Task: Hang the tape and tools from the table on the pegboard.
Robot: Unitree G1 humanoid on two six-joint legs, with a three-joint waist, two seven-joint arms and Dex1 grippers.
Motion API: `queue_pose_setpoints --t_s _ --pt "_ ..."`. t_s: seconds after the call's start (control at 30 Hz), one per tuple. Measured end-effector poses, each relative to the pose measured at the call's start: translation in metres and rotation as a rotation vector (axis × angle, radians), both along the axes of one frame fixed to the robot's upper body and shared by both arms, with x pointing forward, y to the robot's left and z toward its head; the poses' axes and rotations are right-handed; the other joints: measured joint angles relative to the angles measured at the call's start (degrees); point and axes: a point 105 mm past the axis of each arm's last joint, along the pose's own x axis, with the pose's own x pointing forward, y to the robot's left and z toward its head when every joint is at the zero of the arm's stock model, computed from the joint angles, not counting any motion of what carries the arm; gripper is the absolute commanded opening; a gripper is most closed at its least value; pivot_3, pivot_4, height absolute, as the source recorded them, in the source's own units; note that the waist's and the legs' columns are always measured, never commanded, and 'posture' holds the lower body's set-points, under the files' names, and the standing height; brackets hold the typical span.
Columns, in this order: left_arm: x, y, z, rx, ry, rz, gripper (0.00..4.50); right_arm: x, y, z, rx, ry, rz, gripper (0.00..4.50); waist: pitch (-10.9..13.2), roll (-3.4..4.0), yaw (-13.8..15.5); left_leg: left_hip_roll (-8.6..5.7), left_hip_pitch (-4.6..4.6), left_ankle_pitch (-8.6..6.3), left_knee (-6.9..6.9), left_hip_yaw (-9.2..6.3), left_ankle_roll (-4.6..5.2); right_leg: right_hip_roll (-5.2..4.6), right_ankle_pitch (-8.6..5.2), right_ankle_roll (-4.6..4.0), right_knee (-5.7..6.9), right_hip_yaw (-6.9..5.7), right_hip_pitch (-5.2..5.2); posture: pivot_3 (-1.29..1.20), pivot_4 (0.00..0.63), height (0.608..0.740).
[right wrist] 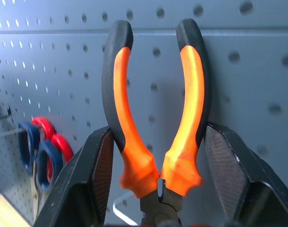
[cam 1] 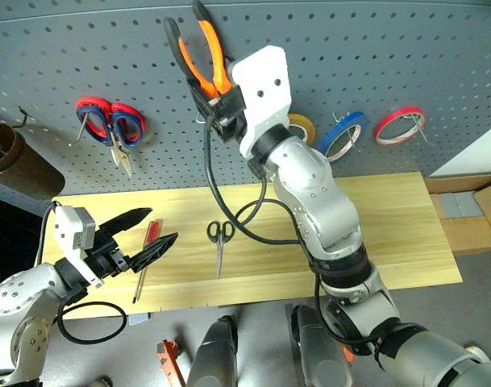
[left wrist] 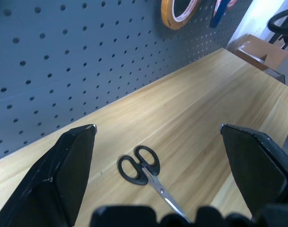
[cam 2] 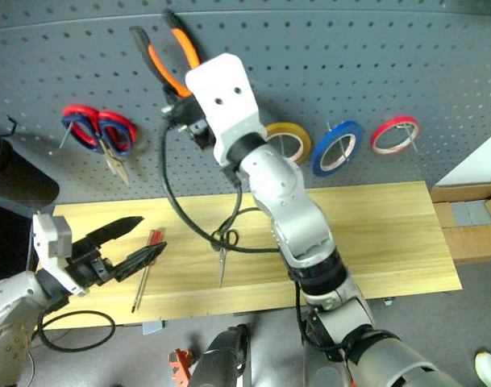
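**Pliers raised against the pegboard, other tools on the counter**

The grey pegboard [cam 1: 406,56] stands behind the pale wooden counter [cam 1: 390,234]. The right tool [cam 1: 215,103] is clamped on the orange-and-black pliers [cam 1: 198,50], handles pointing up, held against the board. The left tool [cam 1: 144,234] hovers over the counter's left end with its fingers wide apart, gripping nothing. The blue tape [cam 1: 343,134] hangs on the board between a yellow roll [cam 1: 302,126] and a red roll [cam 1: 399,124]. Black-handled scissors [cam 1: 220,240] lie mid-counter; the red-handled screwdriver [cam 1: 146,256] lies beside the left tool.
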Motion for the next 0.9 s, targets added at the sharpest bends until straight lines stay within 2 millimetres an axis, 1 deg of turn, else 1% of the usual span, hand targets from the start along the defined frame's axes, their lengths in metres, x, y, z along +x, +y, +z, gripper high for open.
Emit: queue_pose_setpoints --t_s 0.07,0.13,0.23,0.47,0.6,0.7,0.8,0.9 --pt "0.001 -0.002 0.002 -0.007 -0.012 -0.005 4.5 0.0 0.004 0.009 0.014 -0.031 0.019 2.42 0.0 0.0 -0.02 0.02 0.0 0.0 0.01 0.05 0.0 0.0 0.0 0.0 0.0 -0.01 -0.03 0.01 0.346 0.74" --pt "0.001 -0.002 0.003 -0.01 -0.019 -0.006 4.5 0.0 0.007 0.012 0.023 -0.046 0.032 2.41 -0.01 -0.02 -0.08 0.03 0.0 0.0 0.01 0.11 0.0 0.0 0.01 -0.01 0.01 0.0 -0.03 0.02 0.34 0.74" --pt "0.002 -0.004 0.003 -0.013 -0.023 -0.016 4.5 0.006 0.01 0.012 0.036 -0.036 0.05 2.41 -0.01 -0.02 -0.16 0.05 0.01 0.01 0.05 0.14 -0.01 -0.01 0.05 -0.06 0.04 -0.01 -0.06 0.01 0.334 0.74" --pt "0.006 -0.003 0.003 -0.022 -0.028 -0.013 4.5 0.01 0.015 0.013 0.047 -0.051 0.065 2.41 -0.03 -0.04 -0.29 0.08 0.03 0.14 0.11 0.19 -0.21 0.01 0.35 -0.12 0.08 -0.02 -0.11 0.01 0.321 0.74" --pt "0.008 -0.004 0.003 -0.027 -0.032 -0.017 4.5 0.012 0.016 0.013 0.054 -0.063 0.072 2.41 -0.05 -0.07 -0.27 0.09 0.03 0.18 0.13 0.19 -0.25 0.02 0.41 -0.12 0.09 -0.02 -0.12 0.02 0.323 0.74" --pt "0.011 -0.006 0.008 -0.022 -0.056 -0.023 4.5 0.013 0.016 0.012 0.048 -0.073 0.069 2.41 -0.06 -0.08 -0.25 0.09 0.03 0.19 0.13 0.19 -0.27 0.02 0.42 -0.13 0.1 -0.02 -0.12 0.02 0.329 0.74" --pt "0.015 -0.009 0.014 -0.018 -0.084 -0.032 4.5 0.014 0.012 0.005 0.044 -0.065 0.056 2.41 -0.07 -0.11 -0.16 0.09 0.03 0.2 0.14 0.2 -0.27 0.03 0.42 -0.12 0.09 -0.03 -0.12 0.01 0.329 0.74" --pt "0.019 -0.013 0.02 -0.022 -0.106 -0.044 4.5 0.019 0.005 -0.015 0.03 -0.006 0.023 2.41 -0.07 -0.11 -0.08 0.08 0.0 0.19 0.13 0.24 -0.27 0.02 0.43 -0.12 0.05 -0.02 -0.15 0.01 0.329 0.74"
